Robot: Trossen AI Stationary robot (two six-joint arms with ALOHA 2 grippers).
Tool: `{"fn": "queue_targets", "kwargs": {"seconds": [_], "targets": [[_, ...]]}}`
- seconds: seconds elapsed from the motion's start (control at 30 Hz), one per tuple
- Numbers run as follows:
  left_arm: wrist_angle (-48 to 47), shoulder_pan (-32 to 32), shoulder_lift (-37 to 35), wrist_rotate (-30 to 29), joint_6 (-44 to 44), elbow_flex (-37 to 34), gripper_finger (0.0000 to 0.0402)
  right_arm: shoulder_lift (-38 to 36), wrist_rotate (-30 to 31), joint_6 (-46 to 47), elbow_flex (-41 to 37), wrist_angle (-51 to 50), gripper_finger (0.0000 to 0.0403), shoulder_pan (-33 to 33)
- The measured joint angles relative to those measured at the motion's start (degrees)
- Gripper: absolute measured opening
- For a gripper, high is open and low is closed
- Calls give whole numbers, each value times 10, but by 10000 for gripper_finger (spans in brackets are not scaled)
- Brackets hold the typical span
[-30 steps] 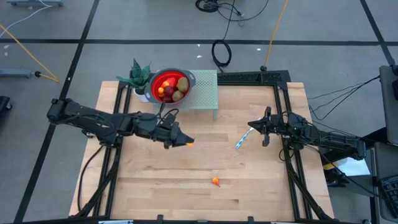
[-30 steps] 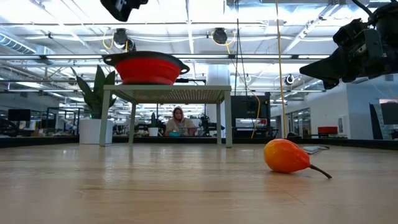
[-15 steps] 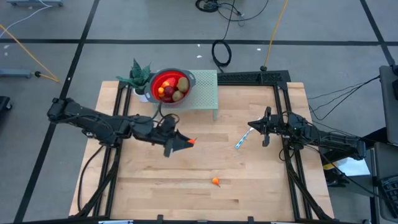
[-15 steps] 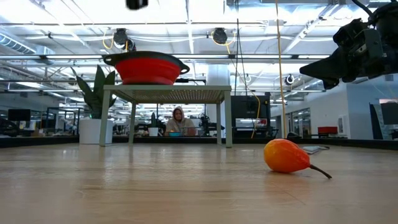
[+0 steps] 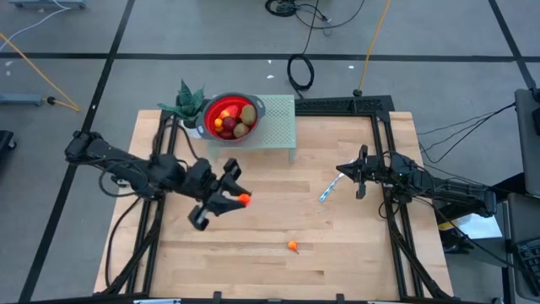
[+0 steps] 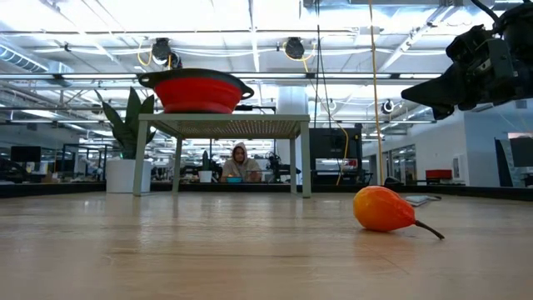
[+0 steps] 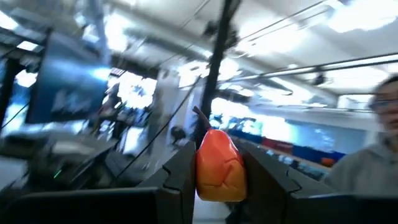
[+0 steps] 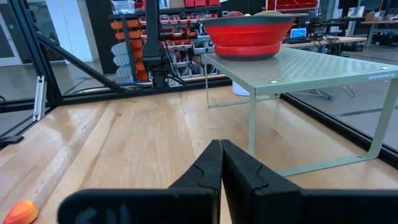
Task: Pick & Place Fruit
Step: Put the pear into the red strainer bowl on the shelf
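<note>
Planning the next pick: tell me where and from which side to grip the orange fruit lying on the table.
Grip the orange fruit across its round body from straight above, fingers on either side. It lies on its side with a thin stem pointing along the table, as the low view shows, so avoid the stem end. Open table surrounds it.

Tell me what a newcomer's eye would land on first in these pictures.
First, the left gripper over the table's middle, shut on an orange pear-shaped toy fruit between its fingers. Next, the red bowl of fruit on the pale green perforated stand at the table's far edge, beside a small potted plant. A second orange fruit lies alone near the front edge, and the right gripper waits shut by a blue-and-white stick.
</note>
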Motion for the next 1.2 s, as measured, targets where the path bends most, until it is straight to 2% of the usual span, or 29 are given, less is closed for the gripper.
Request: {"fn": "queue_targets", "kwargs": {"seconds": [0.17, 0.33, 0.4, 0.47, 0.63, 0.8, 0.97, 1.2], "targets": [[46, -9, 0, 42, 25, 0, 111, 0, 0, 0, 0, 0, 0, 0], [49, -19, 0, 42, 29, 0, 111, 0, 0, 0, 0, 0, 0, 0], [48, -24, 0, 30, 13, 0, 111, 0, 0, 0, 0, -1, 0, 0], [34, -30, 1, -19, -18, 0, 111, 0, 0, 0, 0, -1, 0, 0], [-99, -42, 1, -162, -55, 0, 111, 0, 0, 0, 0, -1, 0, 0], [-263, -42, 2, -246, -132, 0, 111, 0, 0, 0, 0, -1, 0, 0], [-389, -28, 2, -295, -160, 0, 111, 0, 0, 0, 0, -1, 0, 0], [-494, 15, -22, -313, -92, 0, 111, 0, 0, 0, 0, -1, 0, 0]]}}
